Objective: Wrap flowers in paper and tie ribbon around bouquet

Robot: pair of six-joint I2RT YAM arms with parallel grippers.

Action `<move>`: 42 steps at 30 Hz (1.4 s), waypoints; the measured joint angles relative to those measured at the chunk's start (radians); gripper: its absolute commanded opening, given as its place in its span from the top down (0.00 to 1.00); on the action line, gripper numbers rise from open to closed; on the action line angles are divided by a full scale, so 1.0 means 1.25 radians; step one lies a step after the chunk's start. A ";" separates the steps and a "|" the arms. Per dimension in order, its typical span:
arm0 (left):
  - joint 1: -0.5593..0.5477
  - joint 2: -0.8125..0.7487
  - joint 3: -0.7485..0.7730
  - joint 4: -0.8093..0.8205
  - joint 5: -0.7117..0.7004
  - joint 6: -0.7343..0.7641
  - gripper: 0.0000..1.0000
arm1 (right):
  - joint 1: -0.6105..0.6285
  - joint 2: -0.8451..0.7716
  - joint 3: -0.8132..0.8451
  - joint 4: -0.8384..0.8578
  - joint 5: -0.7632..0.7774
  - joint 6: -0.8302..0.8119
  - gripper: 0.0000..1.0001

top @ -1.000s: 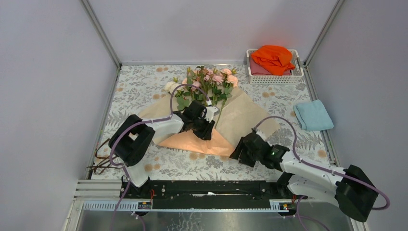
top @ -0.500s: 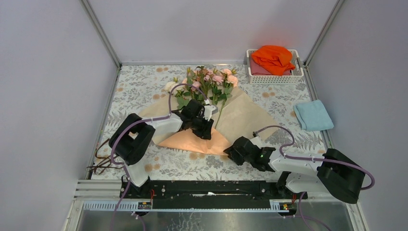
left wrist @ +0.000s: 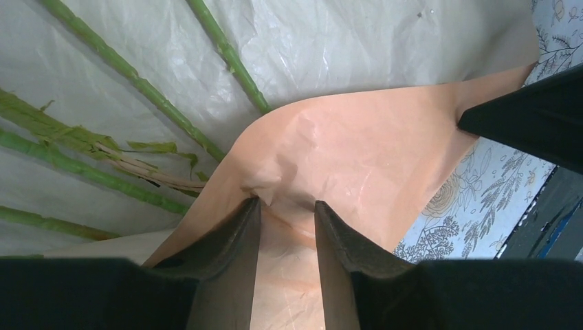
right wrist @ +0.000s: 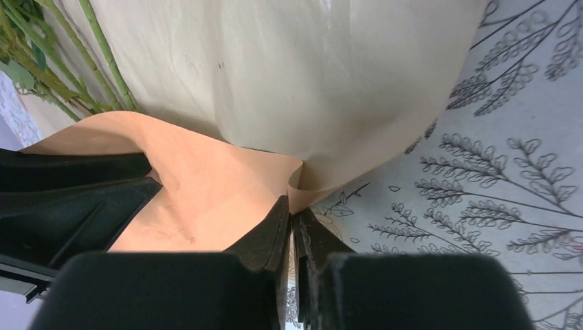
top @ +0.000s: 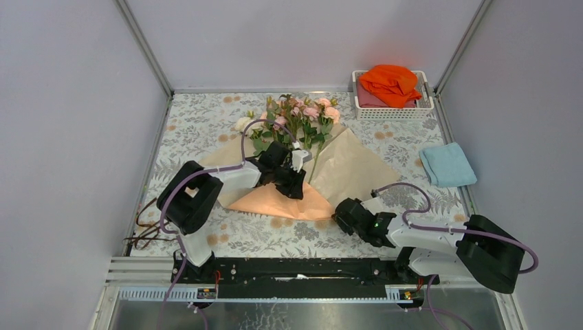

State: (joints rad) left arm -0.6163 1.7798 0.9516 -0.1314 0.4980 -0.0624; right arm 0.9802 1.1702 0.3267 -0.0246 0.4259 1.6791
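Paper point(right wrist: 309, 82) right at the tips of the right hand point(right wrist: 292, 210): near corner, where the peach flap meets the pale face, set against fingers standing at no more than a thin slit. Cannot tell whether the edge is actually caught between them or merely touched. Just beyond the tips, pale sheet curling up off the worktop point(right wrist: 495, 158); to their left, peach flap folded over.

Further on, left hand point(left wrist: 287, 206) planted on that flap, fingers point(left wrist: 230, 275) half-closed round a hump of paper that puckers at the tips. Reads as a firm hold, probably with stems point(left wrist: 137, 82) bundled beneath. Past that hand, stems fanning out across the pale face; farthest off, flowers point(top: 302, 113) spilling beyond the sheet's far edge.

Judged as mid-wrap: one side folded, right side to come over.

Risks from here:
- Lifting with only a sliver of corner pinched, so slipping out and flopping flat.
- Pulling hard against the left hand's anchor, so tearing or creasing thin paper.
- Dragging the sheet sideways, so shifting stems off centre.
- Folding too far up, so crushing blooms.

Calls for a deeper bite before any lift.
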 measured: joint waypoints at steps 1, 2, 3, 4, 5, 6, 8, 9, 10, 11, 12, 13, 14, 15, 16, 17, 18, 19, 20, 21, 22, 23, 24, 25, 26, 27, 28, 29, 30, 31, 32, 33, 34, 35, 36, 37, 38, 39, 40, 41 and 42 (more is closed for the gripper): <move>0.000 0.001 0.002 0.000 0.001 0.000 0.58 | 0.000 -0.004 0.002 -0.010 0.007 -0.007 0.97; 0.000 0.003 0.004 0.000 0.001 0.000 0.57 | 0.000 -0.010 0.005 -0.023 0.017 -0.016 1.00; 0.000 0.006 0.009 0.000 0.002 0.000 0.57 | 0.000 -0.019 0.009 -0.037 0.027 -0.027 1.00; -0.001 0.011 0.014 0.000 0.002 0.000 0.56 | 0.000 -0.030 0.011 -0.048 0.038 -0.038 1.00; -0.003 0.015 0.019 0.000 0.003 0.000 0.55 | 0.000 -0.045 0.013 -0.061 0.050 -0.052 1.00; -0.005 0.020 0.026 -0.001 0.003 0.000 0.54 | 0.000 -0.062 0.015 -0.073 0.063 -0.070 1.00; -0.010 0.029 0.038 -0.002 0.003 0.000 0.52 | 0.000 -0.081 0.029 -0.104 0.085 -0.114 1.00; -0.013 0.033 0.044 -0.002 0.003 0.000 0.52 | 0.000 -0.083 0.047 -0.128 0.096 -0.145 1.00; -0.016 0.036 0.048 -0.003 0.003 0.000 0.52 | 0.000 -0.077 0.070 -0.153 0.106 -0.178 1.00; -0.018 0.040 0.052 -0.003 0.003 0.000 0.52 | 0.000 -0.064 0.097 -0.177 0.113 -0.209 1.00; -0.019 0.042 0.055 -0.003 0.003 0.000 0.52 | 0.000 -0.035 0.144 -0.210 0.123 -0.255 1.00; -0.020 0.045 0.058 -0.004 0.003 0.000 0.52 | 0.000 -0.009 0.177 -0.229 0.128 -0.287 1.00; -0.020 0.047 0.061 -0.005 0.003 -0.001 0.52 | 0.000 0.022 0.216 -0.248 0.133 -0.325 1.00; -0.020 0.050 0.065 -0.007 0.002 -0.003 0.52 | 0.001 0.051 0.254 -0.267 0.139 -0.362 1.00; -0.020 0.054 0.069 -0.007 0.001 -0.006 0.52 | 0.002 0.078 0.291 -0.288 0.149 -0.397 1.00; -0.020 0.056 0.073 -0.007 -0.001 -0.009 0.52 | 0.005 0.103 0.325 -0.306 0.158 -0.430 1.00; -0.020 0.060 0.078 -0.008 -0.004 -0.013 0.52 | 0.010 0.123 0.355 -0.321 0.171 -0.461 1.00; -0.020 0.064 0.082 -0.007 -0.007 -0.015 0.52 | 0.016 0.138 0.381 -0.334 0.183 -0.490 1.00; -0.019 0.067 0.086 -0.007 -0.008 -0.017 0.52 | 0.023 0.147 0.401 -0.343 0.196 -0.515 1.00; -0.019 0.070 0.090 -0.007 -0.009 -0.019 0.52 | 0.029 0.153 0.416 -0.349 0.205 -0.539 0.99; -0.019 0.073 0.093 -0.007 -0.011 -0.021 0.52 | 0.034 0.154 0.423 -0.347 0.212 -0.562 0.94; -0.019 0.075 0.096 -0.006 -0.012 -0.024 0.52 | 0.038 0.154 0.424 -0.342 0.212 -0.581 0.88; -0.019 0.077 0.099 -0.007 -0.013 -0.026 0.52 | 0.040 0.154 0.422 -0.335 0.211 -0.594 0.81; -0.019 0.078 0.100 -0.007 -0.013 -0.027 0.52 | 0.040 0.154 0.416 -0.321 0.208 -0.601 0.74; -0.019 0.078 0.100 -0.007 -0.013 -0.028 0.52 | 0.040 0.154 0.407 -0.308 0.202 -0.600 0.65; -0.019 0.078 0.100 -0.007 -0.014 -0.030 0.52 | 0.040 0.153 0.393 -0.289 0.190 -0.593 0.60; -0.019 0.078 0.100 -0.007 -0.015 -0.031 0.51 | 0.040 0.153 0.375 -0.273 0.175 -0.580 0.55; -0.019 0.078 0.100 -0.007 -0.016 -0.033 0.51 | 0.040 0.153 0.359 -0.263 0.164 -0.562 0.53; -0.019 0.078 0.100 -0.007 -0.016 -0.034 0.51 | 0.040 0.153 0.339 -0.251 0.152 -0.541 0.50; -0.019 0.078 0.100 -0.007 -0.016 -0.035 0.52 | 0.040 0.153 0.319 -0.241 0.141 -0.518 0.49; -0.019 0.078 0.100 -0.007 -0.016 -0.036 0.52 | 0.041 0.153 0.298 -0.231 0.131 -0.495 0.47; -0.019 0.078 0.100 -0.007 -0.016 -0.036 0.52 | 0.041 0.153 0.269 -0.211 0.123 -0.464 0.46; -0.019 0.078 0.100 -0.007 -0.016 -0.037 0.52 | 0.041 0.153 0.244 -0.196 0.120 -0.442 0.45; -0.019 0.078 0.100 -0.007 -0.016 -0.038 0.52 | 0.040 0.153 0.224 -0.183 0.119 -0.422 0.45; -0.019 0.078 0.100 -0.006 -0.016 -0.039 0.52 | 0.041 0.154 0.204 -0.168 0.119 -0.403 0.45; -0.019 0.078 0.100 -0.006 -0.016 -0.039 0.51 | 0.041 0.155 0.193 -0.154 0.129 -0.388 0.45; -0.019 0.078 0.100 -0.006 -0.017 -0.041 0.51 | 0.041 0.157 0.193 -0.142 0.132 -0.375 0.46; -0.019 0.078 0.100 -0.005 -0.018 -0.042 0.51 | 0.041 0.163 0.193 -0.127 0.136 -0.367 0.49; -0.019 0.078 0.100 -0.005 -0.018 -0.042 0.51 | 0.042 0.169 0.193 -0.118 0.144 -0.361 0.54; -0.019 0.078 0.100 -0.005 -0.018 -0.042 0.51 | 0.042 0.176 0.196 -0.114 0.152 -0.358 0.63; -0.019 0.078 0.100 -0.005 -0.019 -0.043 0.51 | 0.042 0.183 0.199 -0.114 0.161 -0.356 0.71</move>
State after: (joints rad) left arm -0.6395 1.8774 1.0771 -0.1383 0.4747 -0.1158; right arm 1.0325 1.3991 0.5755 -0.1669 0.6266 1.2343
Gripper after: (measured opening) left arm 0.481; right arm 0.474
